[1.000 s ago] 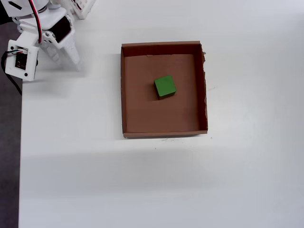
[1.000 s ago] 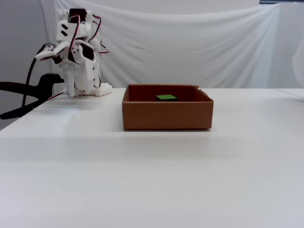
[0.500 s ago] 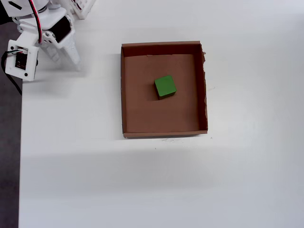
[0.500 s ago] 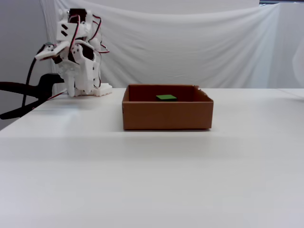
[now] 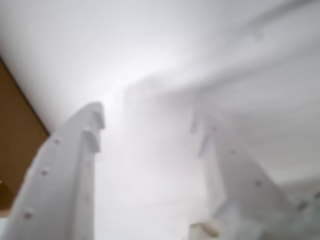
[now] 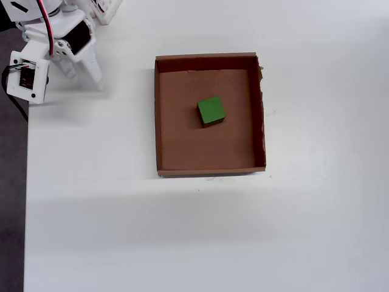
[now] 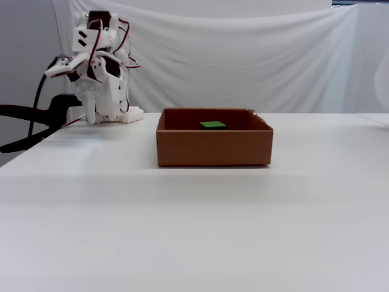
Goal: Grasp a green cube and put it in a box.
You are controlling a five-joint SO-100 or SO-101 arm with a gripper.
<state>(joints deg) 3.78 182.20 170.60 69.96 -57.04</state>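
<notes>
— Where is the green cube (image 6: 211, 111) being seen?

— It is lying inside the box (image 6: 160, 109), near the middle of the floor and apart from every wall, slightly turned against the box's sides in the overhead view. In the fixed view only its flat top (image 7: 213, 125) is showing above the near wall (image 7: 214, 147).

— How are the two being made out as materials?

— The cube is appearing solid, bright green and smooth, with square faces and softly rounded edges. The box is being seen as shallow brown cardboard, matte, with low walls; its right edge in the overhead view is ragged.

— And the arm?

— The arm (image 7: 97, 73) is being held folded at the far left corner of the white table (image 6: 182, 231), well apart from the box, with red and black wires showing. The gripper (image 6: 82, 73) is pointing downward over bare table. In the wrist view its white plastic fingers (image 5: 67, 175) are being held parted, a wide gap between them and nothing gripped (image 5: 150, 125); a sliver of brown box is showing at the left edge.
</notes>
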